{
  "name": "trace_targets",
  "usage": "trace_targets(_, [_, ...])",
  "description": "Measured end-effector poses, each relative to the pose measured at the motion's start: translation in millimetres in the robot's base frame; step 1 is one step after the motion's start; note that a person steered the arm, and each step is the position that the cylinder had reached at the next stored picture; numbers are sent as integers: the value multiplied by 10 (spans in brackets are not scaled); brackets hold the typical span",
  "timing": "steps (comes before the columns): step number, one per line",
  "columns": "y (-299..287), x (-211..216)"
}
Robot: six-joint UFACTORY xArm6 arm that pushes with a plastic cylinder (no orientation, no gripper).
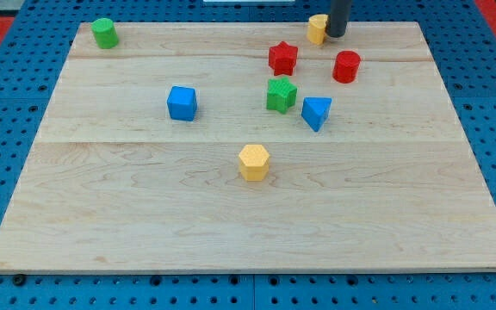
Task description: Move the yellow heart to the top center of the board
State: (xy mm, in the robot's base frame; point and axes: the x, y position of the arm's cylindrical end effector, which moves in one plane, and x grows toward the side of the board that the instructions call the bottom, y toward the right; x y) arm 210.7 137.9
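The yellow heart (317, 28) stands at the board's top edge, a little right of centre. My tip (337, 34) touches its right side; the dark rod rises out of the view's top. A red star (282, 58) lies just below and left of the heart. A red cylinder (346, 66) lies below and right of my tip.
A green star (282, 94) and a blue triangular block (316, 112) sit below the red star. A blue cube (182, 102) lies left of centre, a yellow hexagon (253, 162) at mid-board, a green cylinder (104, 33) at the top left corner of the wooden board (127, 215).
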Motion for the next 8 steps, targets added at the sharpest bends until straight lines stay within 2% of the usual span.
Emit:
trace_targets(1, [116,-103])
trace_targets(5, [-1044,-103])
trace_targets(8, [-1135,-100])
